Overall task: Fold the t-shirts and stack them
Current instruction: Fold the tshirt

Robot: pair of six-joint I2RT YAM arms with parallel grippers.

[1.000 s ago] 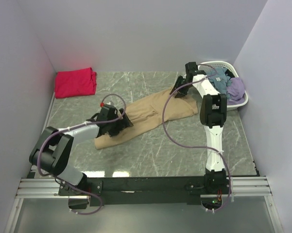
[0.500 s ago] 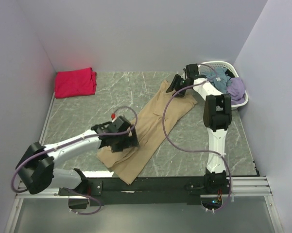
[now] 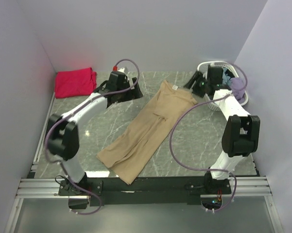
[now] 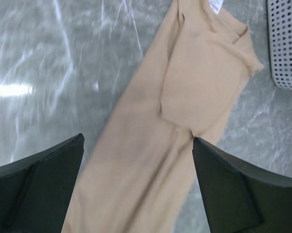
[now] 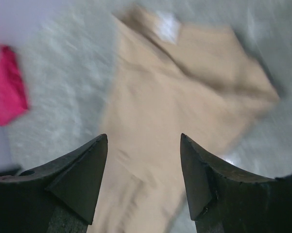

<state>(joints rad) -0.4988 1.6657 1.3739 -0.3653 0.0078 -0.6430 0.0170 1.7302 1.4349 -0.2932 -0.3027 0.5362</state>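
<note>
Here, tan t-shirt (image 3: 146,128) lies between left tool (image 3: 134,92) and right tool (image 3: 193,84).

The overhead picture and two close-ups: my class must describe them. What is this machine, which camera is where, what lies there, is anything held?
Two robot arms are bolted at the near edge of a table, each ending in a two-finger pincer. The overhead camera looks down from behind them; each close-up comes from a wrist camera, its dark fingers showing. On the table lie a long tan t-shirt and, far left, a red-pink t-shirt; a white lattice basket of clothes stands far right. The left pincer and right pincer are open near the tan shirt's collar end, holding nothing.
</note>
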